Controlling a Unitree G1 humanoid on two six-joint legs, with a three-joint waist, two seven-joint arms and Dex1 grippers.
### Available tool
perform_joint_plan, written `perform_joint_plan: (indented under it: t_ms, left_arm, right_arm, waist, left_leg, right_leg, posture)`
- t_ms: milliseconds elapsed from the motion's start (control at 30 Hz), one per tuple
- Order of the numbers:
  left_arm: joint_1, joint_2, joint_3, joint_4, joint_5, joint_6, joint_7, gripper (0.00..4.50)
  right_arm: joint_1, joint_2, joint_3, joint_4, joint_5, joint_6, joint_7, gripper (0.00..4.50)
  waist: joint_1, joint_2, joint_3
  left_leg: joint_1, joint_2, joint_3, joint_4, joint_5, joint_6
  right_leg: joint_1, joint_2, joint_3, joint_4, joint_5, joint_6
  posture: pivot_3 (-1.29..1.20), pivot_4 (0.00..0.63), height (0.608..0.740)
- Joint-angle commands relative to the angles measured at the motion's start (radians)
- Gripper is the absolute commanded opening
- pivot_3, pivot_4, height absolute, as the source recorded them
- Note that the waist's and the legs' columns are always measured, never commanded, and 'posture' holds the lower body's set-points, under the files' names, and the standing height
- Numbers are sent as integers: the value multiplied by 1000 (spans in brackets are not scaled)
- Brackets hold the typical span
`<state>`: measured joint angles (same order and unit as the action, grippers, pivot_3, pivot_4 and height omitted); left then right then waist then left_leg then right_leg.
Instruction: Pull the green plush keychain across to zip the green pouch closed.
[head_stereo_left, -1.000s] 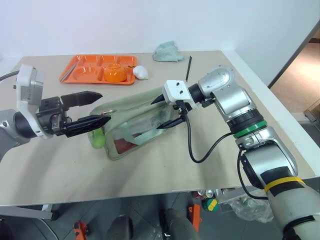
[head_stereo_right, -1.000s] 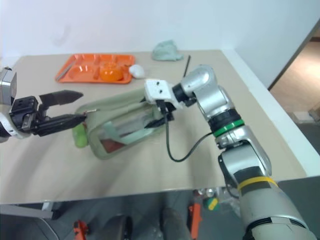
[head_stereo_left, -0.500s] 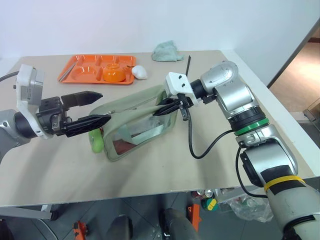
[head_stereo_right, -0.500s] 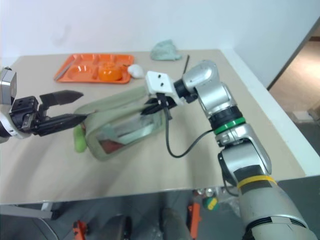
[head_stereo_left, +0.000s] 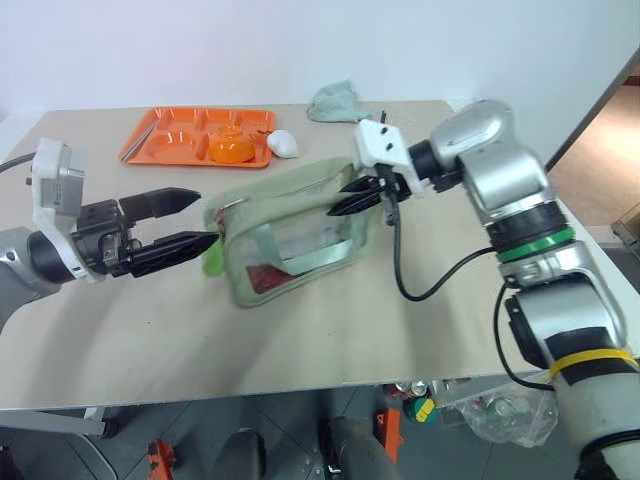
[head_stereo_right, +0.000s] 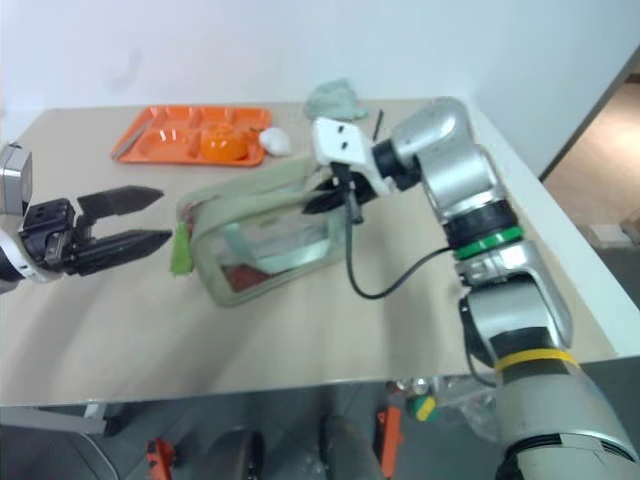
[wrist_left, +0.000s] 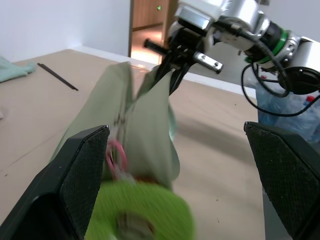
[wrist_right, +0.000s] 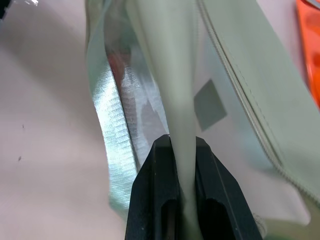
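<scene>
Beige tabletop (head_stereo_left: 330, 330) bore the green pouch (head_stereo_left: 295, 235); right gripper (head_stereo_left: 352, 203) pinched its fabric edge (wrist_right: 181, 112) taut, while left gripper (head_stereo_left: 190, 222) gaped beside the green plush keychain (head_stereo_left: 212, 258)

Looks like a robot test lab: plain beige worktable (head_stereo_left: 330, 340) against bare white wall (head_stereo_left: 300, 50), staged props like orange tray (head_stereo_left: 160, 140) far left, clutter on floor under table's near edge, wooden door (wrist_left: 150, 25) beyond.

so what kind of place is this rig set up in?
Probably a lab or test room, not a home: a plain beige table against bare white walls, staged props such as an orange compartment tray and a green pouch, and an open doorway behind.
</scene>
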<state>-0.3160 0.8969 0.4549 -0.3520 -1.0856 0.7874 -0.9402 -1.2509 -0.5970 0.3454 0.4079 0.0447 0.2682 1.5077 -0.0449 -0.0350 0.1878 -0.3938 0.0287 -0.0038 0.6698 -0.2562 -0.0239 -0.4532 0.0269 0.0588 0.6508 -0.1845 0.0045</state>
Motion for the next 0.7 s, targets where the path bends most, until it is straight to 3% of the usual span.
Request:
perform_joint_plan:
  t_ms: [33, 300, 700]
  left_arm:
    - [18, -7, 41, -39, -27, -14, 15, 4500]
    - [34, -15, 40, -41, -35, -18, 29, 4500]
    - [51, -10, 44, -53, -55, -8, 44, 4500]
  right_arm:
    - [14, -50, -42, -134, 2, 45, -19, 145]
    - [62, -132, -39, -369, -13, 335, -108, 145]
    - [128, -70, -47, -540, 73, 677, -272, 145]
  waist:
    - [-1, 0, 0]
    - [-3, 0, 0]
    - [-5, 0, 0]
  left_leg:
    - [0, 0, 0, 0, 0, 0]
    - [0, 1, 0, 0, 0, 0]
    - [1, 1, 2, -1, 0, 0]
  right_leg:
    - [0, 0, 0, 0, 0, 0]
    - [-2, 2, 1, 2, 0, -2]
    - [-3, 3, 2, 2, -1, -2]
  posture:
    - [0, 150, 740]
    - [0, 150, 740]
    - [0, 150, 740]
